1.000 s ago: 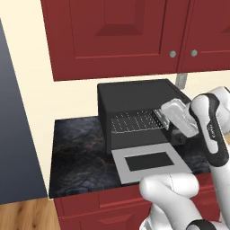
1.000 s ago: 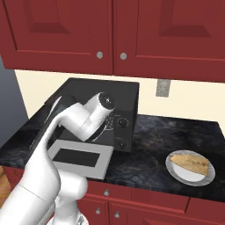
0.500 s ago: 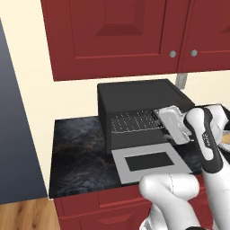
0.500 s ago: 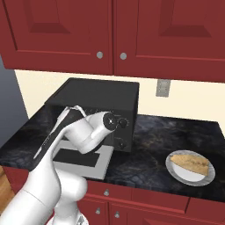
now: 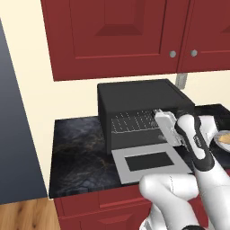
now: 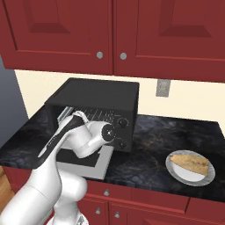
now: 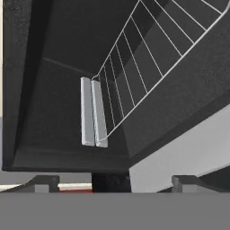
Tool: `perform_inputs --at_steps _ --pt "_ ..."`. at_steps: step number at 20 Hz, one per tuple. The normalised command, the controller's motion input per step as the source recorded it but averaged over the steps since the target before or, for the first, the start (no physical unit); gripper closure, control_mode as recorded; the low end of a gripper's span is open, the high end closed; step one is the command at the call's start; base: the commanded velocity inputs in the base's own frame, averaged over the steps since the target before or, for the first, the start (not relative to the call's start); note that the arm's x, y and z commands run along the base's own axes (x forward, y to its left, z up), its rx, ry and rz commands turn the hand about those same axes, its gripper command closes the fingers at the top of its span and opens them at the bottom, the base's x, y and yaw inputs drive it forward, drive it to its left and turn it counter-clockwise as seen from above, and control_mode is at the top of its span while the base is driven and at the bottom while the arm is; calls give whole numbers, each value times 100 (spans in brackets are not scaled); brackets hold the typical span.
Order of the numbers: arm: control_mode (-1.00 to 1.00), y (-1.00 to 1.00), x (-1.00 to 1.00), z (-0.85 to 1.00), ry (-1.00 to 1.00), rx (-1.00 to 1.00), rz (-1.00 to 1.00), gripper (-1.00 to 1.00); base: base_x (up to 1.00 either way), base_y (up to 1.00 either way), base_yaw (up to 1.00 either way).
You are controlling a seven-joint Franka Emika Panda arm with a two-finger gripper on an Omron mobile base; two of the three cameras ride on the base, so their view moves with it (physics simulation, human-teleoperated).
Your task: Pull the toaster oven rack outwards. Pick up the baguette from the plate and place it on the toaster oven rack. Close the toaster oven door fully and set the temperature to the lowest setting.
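Rack [image 7: 148,58] inside oven [image 5: 134,96], door [image 5: 150,164] down flat.
Gripper [image 7: 112,180] spread wide, empty, at cavity mouth; baguette [image 6: 190,161] on plate [image 6: 176,171].

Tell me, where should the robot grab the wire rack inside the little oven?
Best at the rack's front wire, coming straight in through the oven's open front over the flat door. That edge is thin, so the open fingers could probably close over it.
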Motion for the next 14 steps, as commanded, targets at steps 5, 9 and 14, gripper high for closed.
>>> perform_inputs --at_steps 5,9,14 --pt "-100 0 28 -16 -4 10 -3 -100 0 0 0" --pt "-100 7 46 0 1 7 -6 -100 0 0 0" --pt "-100 0 19 -1 4 3 -2 -100 0 0 0"
